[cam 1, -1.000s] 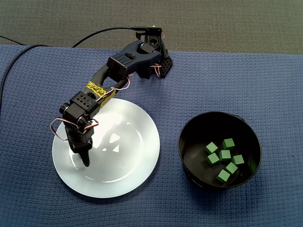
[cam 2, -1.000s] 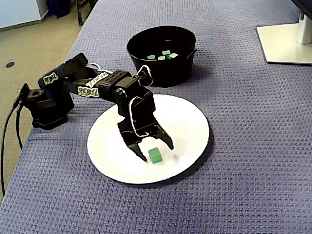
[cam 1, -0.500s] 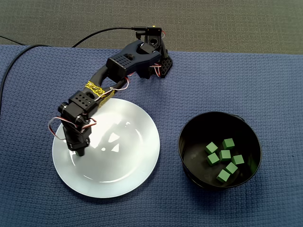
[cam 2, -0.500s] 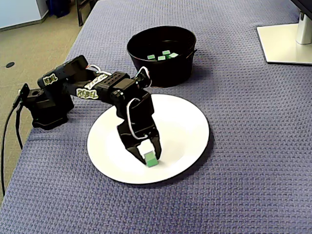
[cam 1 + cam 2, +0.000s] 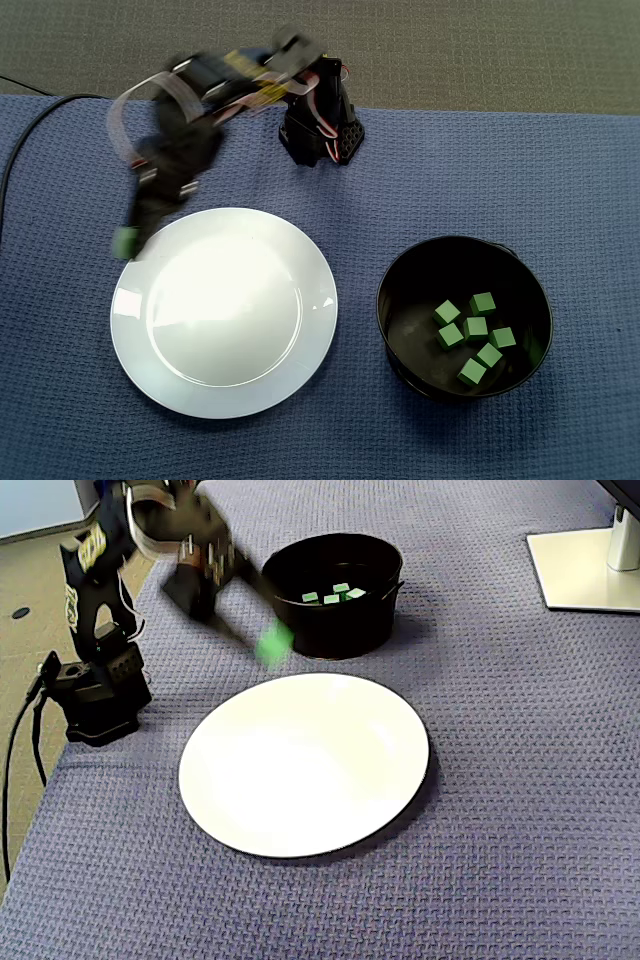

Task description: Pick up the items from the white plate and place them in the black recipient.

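In a fixed view, your plate is bare and the bowl holds seven cubes. An eighth cube hangs off the plate's upper left rim, apparently pinched in the blurred fingers. In a fixed view, that cube hangs above the surface, near the bowl. I judge only its drop remains.

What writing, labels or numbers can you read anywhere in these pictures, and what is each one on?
Yellow stickers on the arm: dark lettering, too blurred to read in either fixed view.
White plate, black bowl, green cube held in the claw: no text visible.
So nothing can be quoted here.
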You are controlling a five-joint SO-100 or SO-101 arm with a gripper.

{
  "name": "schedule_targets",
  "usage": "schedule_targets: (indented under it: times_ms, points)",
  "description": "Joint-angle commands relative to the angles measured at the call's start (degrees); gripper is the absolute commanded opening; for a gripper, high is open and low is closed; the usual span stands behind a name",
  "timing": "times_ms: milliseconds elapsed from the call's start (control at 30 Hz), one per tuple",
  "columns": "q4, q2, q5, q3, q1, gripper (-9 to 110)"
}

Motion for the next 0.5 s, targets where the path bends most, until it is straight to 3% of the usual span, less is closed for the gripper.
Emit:
schedule_targets:
  times_ms: [0,267,467]
  points:
    - [-5.9,21.2,2.8,10.2,-18.2,0]
    - [-17.9,33.0,1.8,30.1,-55.8,0]
    - [-28.6,25.2,1.1,51.5,-65.5,0]
